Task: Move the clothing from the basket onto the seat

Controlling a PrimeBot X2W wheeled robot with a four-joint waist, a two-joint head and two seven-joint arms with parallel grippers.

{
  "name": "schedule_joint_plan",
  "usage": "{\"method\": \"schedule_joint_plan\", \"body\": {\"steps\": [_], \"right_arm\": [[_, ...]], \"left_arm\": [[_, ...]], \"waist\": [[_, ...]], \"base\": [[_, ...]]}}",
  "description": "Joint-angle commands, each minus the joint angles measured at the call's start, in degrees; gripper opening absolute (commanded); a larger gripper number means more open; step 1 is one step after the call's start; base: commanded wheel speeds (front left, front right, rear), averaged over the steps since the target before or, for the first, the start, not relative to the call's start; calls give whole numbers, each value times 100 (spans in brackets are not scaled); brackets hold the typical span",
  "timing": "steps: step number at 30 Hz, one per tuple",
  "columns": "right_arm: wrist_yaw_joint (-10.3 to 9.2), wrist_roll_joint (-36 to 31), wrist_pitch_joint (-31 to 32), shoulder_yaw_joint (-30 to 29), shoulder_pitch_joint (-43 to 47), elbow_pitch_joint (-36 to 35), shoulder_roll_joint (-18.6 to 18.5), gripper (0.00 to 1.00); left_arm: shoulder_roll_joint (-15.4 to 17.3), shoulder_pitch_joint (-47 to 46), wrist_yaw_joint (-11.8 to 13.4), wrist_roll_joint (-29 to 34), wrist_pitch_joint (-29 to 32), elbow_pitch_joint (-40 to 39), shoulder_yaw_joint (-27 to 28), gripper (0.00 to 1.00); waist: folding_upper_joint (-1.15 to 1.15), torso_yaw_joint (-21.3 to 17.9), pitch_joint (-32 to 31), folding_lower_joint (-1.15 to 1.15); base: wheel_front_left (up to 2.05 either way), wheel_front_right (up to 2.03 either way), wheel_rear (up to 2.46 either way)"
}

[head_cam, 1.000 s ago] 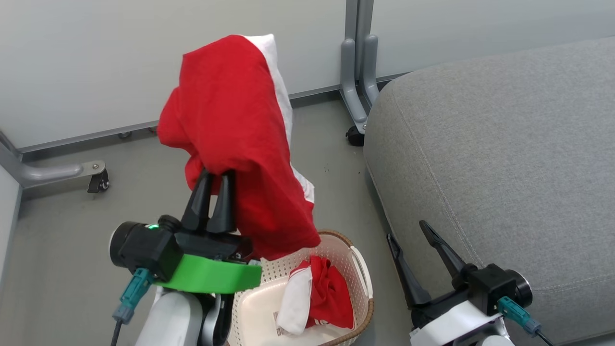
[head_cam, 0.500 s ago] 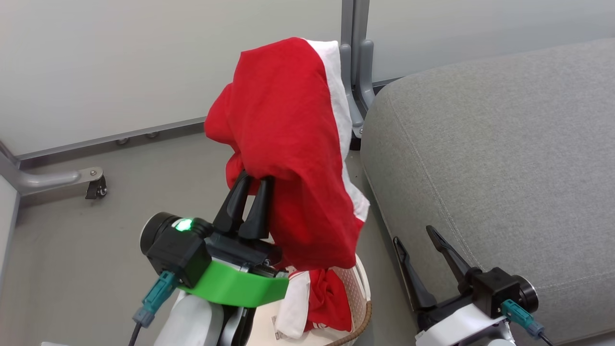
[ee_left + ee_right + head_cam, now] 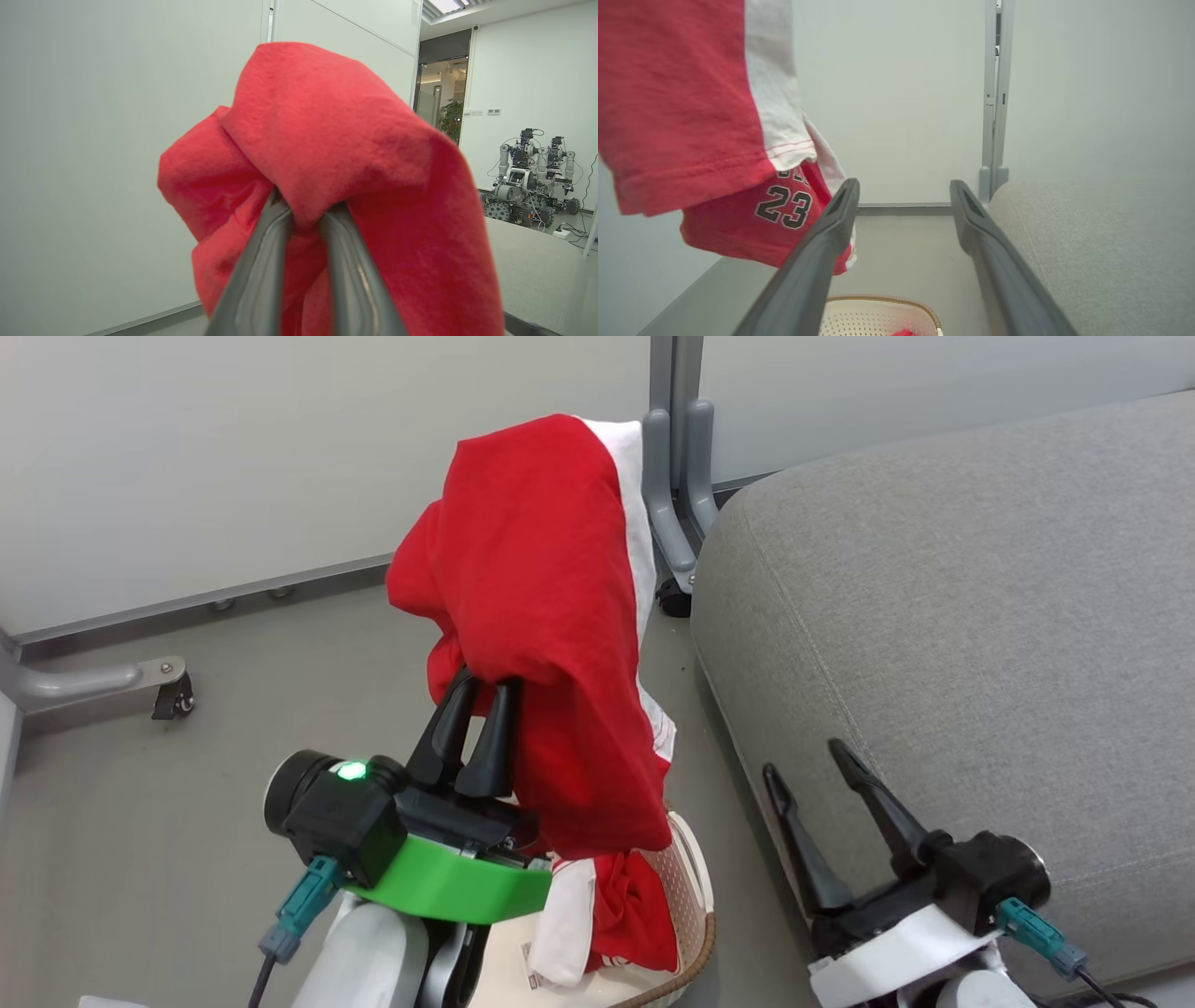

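The left gripper (image 3: 485,683) is clamped on a soft red garment with white panel (image 3: 541,616), suspended above the cream perforated plastic basket (image 3: 698,905), left of the large grey fabric seat (image 3: 980,616). A second red-and-white garment (image 3: 644,915) lies in the basket. The right gripper (image 3: 803,761) is empty, fingers apart, beside the seat's near edge.

The held garment (image 3: 551,616) is soft matt red cloth, faintly fuzzy up close (white panel likewise). The seat (image 3: 980,597) is coarse grey woven fabric. The basket (image 3: 873,319) looks like smooth perforated plastic, rim perhaps woven.
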Motion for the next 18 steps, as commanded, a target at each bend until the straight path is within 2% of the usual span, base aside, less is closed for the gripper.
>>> {"method": "schedule_joint_plan", "body": {"steps": [1,13,18], "right_arm": [[-8,165,-18,198,-76,-163,-96,100],[-6,1083,-18,1970,-513,-1275,-917,100],[-6,925,-18,2115,-732,-1082,-956,100]], "left_arm": [[16,-66,5,23,-3,43,32,0],[15,-108,94,164,-3,363,-12,0],[15,-134,132,219,-3,390,-77,0]], "waist": [[0,-4,3,0],[0,4,2,0],[0,20,0,0]], "base": [[0,0,0],[0,0,0],[0,0,0]]}}
